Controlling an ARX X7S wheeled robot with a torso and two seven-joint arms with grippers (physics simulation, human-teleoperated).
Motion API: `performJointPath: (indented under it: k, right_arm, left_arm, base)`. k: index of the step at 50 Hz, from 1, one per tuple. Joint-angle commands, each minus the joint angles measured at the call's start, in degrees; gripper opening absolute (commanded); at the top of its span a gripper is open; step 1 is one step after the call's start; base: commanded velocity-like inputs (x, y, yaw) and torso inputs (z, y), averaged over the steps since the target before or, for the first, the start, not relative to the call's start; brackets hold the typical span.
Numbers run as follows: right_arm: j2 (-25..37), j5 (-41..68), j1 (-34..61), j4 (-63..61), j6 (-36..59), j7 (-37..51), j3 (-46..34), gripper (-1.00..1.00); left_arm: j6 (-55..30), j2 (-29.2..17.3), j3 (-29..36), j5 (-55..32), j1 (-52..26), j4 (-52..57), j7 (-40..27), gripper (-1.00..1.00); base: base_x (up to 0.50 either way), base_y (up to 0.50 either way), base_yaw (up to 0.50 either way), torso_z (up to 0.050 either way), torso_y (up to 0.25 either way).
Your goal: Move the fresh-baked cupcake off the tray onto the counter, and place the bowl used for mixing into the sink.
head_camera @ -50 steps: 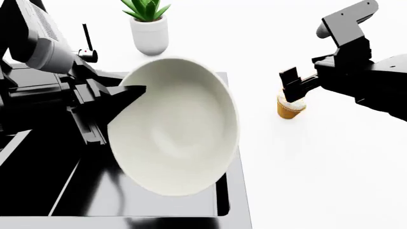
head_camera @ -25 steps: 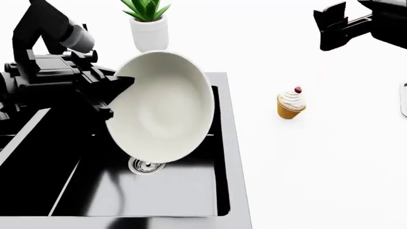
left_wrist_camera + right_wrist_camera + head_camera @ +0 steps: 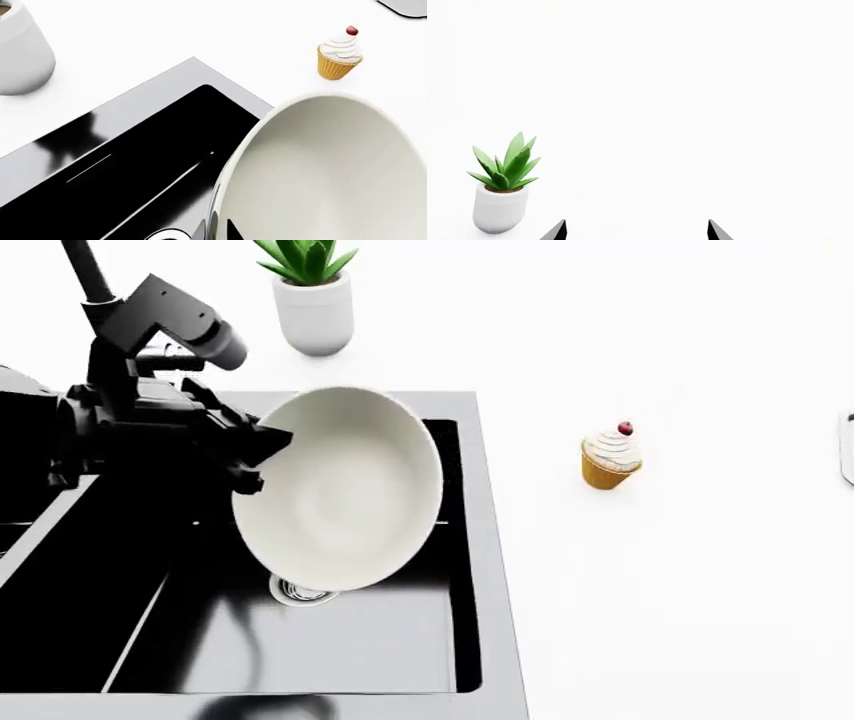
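The cupcake (image 3: 611,460) stands on the counter (image 3: 694,580). The left gripper (image 3: 260,455) holds the bowl (image 3: 340,490) tilted over the sink (image 3: 347,650); lowering and release probably follow. The right gripper (image 3: 635,231) is spread wide.

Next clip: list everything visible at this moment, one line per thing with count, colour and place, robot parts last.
bowl: one, off-white, tilted on edge over the right basin of the sink, held at its rim
cupcake: one, yellow-orange wrapper, white frosting, red cherry, upright on the counter right of the sink
sink: one, black double basin with steel rim, drain showing under the bowl
faucet: one, black, at the far edge of the sink
potted plant: one, green leaves in a white pot, on the counter behind the sink
tray: one, grey, only an edge shows at the head view's right border
counter: one, glossy white
left gripper: black, clamped on the bowl's rim
right gripper: black fingertips spread apart, empty, seen only in its own wrist view
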Motion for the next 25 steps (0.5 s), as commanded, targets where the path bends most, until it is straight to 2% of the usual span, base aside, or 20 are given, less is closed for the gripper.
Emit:
performJointPath:
  k: [1, 16, 25]
  right_arm:
    - [1.0, 1.6, -0.5, -1.9, -0.7, 0.9, 2.2, 1.0]
    - [0.9, 2.7, 0.1, -2.7, -0.6, 1.2, 3.1, 1.0]
    - [1.6, 3.8, -1.0, -3.9, -0.9, 1.8, 4.2, 1.0]
  left_arm:
    - [-3.4, 2.4, 2.2, 1.1, -1.8, -5.2, -0.8, -1.0]
    - [-3.8, 8.5, 9.3, 7.1, -3.1, -13.2, 4.8, -1.0]
    - [-5.2, 11.4, 17.9, 14.3, -6.4, -17.1, 9.3, -1.0]
  base:
    - [0.0, 0.0, 0.0, 0.0, 0.0]
    - [0.0, 0.0, 0.0, 0.0, 0.0]
    - [0.0, 0.0, 0.0, 0.0, 0.001]
